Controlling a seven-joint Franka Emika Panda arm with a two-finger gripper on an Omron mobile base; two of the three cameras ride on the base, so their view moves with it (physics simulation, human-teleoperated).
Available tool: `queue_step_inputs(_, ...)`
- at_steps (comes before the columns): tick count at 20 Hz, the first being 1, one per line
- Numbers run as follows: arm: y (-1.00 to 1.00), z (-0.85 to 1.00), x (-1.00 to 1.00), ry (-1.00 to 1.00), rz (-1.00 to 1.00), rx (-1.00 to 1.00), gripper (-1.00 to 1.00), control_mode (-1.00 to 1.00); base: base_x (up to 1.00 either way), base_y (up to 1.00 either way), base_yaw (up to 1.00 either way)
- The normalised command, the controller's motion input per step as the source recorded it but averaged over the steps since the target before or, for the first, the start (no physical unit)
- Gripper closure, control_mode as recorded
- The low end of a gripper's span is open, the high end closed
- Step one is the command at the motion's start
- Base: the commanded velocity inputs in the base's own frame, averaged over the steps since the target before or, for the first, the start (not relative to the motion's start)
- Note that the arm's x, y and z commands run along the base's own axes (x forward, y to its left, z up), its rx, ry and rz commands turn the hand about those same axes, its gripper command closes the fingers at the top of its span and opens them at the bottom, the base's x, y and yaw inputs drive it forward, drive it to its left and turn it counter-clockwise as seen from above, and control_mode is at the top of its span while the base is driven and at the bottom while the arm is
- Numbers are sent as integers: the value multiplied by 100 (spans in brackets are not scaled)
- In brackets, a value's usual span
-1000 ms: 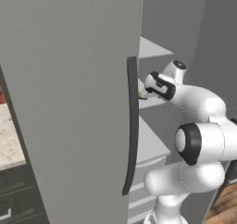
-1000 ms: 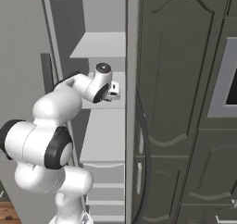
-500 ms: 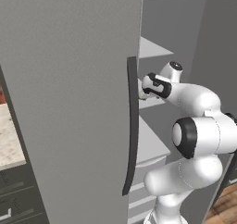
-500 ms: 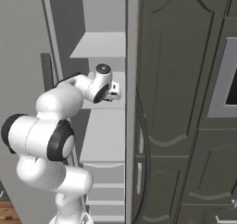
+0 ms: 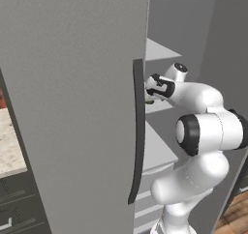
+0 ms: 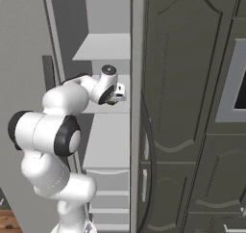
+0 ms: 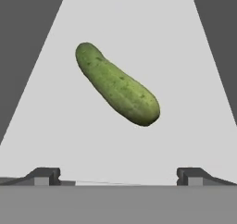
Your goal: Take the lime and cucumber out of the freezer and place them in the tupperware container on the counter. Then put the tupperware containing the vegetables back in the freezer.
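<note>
The cucumber, dark green and elongated, lies at a slant on a pale shelf inside the freezer, a short way ahead of my gripper. The jaws stand wide open with nothing between them, and neither fingertip touches the cucumber. From the base views my hand reaches in over the middle shelf, just behind the open door's dark curved handle. A strip of the counter shows at the far left. The lime and the tupperware container are out of view.
The open freezer door stands close on the arm's left. Tall dark cabinet doors wall in the right side. More pale shelves sit above the hand and drawers below it.
The hand has stayed almost in place over the shelf. The arm's elbow has risen a little. The jaws are as wide as before.
</note>
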Motion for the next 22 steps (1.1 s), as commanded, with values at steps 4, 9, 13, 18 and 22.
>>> queue_step_inputs(4, 7, -18, 29, 0, 4, -1, -100, -100, 0, 0, 0)
queue_step_inputs(9, 6, -20, 20, 0, 3, -1, -100, -100, 0, 0, 0)
queue_step_inputs(13, 3, -17, 27, 0, 3, 0, -100, -100, 0, 0, 0)
queue_step_inputs(18, 0, -12, 24, 0, 2, 0, -100, -100, 0, 0, 0)
queue_step_inputs(22, 0, -8, 25, 0, 1, 0, -100, -100, 0, 0, 0)
